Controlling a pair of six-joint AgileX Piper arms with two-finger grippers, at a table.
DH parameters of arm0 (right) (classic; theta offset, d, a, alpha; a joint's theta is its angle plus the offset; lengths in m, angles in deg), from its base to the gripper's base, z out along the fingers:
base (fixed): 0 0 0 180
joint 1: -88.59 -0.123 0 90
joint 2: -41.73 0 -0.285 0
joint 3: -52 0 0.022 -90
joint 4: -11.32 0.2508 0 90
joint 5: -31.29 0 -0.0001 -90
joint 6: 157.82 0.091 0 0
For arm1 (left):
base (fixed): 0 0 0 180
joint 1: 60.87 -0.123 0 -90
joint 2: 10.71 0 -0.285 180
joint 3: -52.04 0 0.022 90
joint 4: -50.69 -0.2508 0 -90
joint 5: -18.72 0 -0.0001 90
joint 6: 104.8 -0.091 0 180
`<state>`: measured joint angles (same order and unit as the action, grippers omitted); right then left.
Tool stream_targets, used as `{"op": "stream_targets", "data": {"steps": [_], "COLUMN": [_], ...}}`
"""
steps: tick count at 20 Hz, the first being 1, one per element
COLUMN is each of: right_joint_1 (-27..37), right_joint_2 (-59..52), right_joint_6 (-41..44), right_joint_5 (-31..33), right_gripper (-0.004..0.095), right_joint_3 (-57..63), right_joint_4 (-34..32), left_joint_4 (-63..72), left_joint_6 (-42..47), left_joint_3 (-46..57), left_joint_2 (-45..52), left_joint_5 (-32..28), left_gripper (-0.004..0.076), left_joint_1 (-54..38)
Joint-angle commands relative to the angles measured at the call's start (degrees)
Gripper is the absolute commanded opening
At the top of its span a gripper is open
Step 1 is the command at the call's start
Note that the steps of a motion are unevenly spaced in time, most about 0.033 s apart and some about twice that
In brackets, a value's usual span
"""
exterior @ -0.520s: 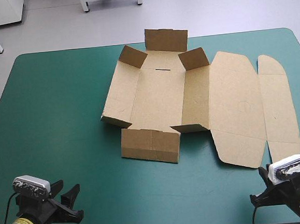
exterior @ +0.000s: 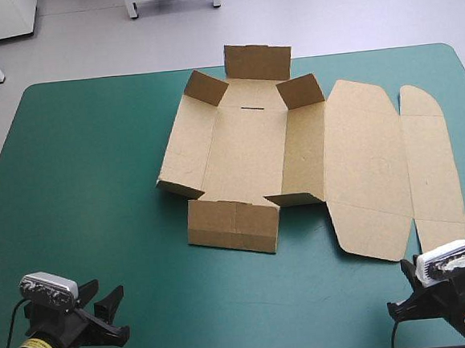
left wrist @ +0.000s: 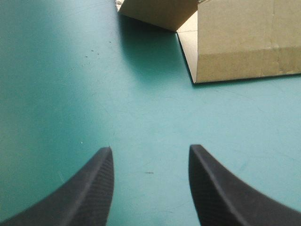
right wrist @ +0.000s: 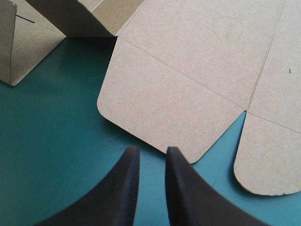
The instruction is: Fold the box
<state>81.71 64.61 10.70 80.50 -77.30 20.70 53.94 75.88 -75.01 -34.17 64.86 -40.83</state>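
This is looking like a robot lab: a teal-green covered table [exterior: 89, 193] is standing on a smooth grey floor [exterior: 349, 12] near white furniture legs [exterior: 131, 3], and the black-fingered left gripper [left wrist: 150, 149] and right gripper [right wrist: 151, 150] are sitting at its near corners.

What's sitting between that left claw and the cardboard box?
Nothing: only bare teal-green cover separates the left gripper from the box, as the left wrist view shows.

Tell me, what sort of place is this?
Probably a robotics lab test bench: a table with a teal-green cover, the left tool and right tool poised at its near edge, and a partly folded brown box laid out ahead of them.
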Motion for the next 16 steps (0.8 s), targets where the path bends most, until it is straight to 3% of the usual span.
{"op": "stream_targets", "data": {"steps": [1,6,10,16], "right_joint_1": [0.03,0.03,0.03,0.03], "right_joint_2": [1.09,1.09,1.09,2.21], "right_joint_6": [0.24,1.46,2.75,3.19], "right_joint_5": [-3.65,-3.42,-3.63,-6.67], "right_gripper": [0.0248,0.0481,0.0492,0.0492], "right_joint_3": [-1.95,-1.95,-1.99,-2.08], "right_joint_4": [0.57,0.3,0.16,0.16], "left_joint_4": [0.76,0.3,0.07,0.07], "left_joint_6": [1.75,5.71,5.71,5.98], "left_joint_3": [-1.78,-8.58,-16.45,-32.2], "left_joint_2": [-2.22,-12.77,-24.61,-45.42], "left_joint_5": [-3.72,-3.83,-3.84,-7.3], "left_gripper": [0.0358,0.0386,0.0431,0.0431], "left_joint_1": [0.0,0.0,0.0,0.0]}}
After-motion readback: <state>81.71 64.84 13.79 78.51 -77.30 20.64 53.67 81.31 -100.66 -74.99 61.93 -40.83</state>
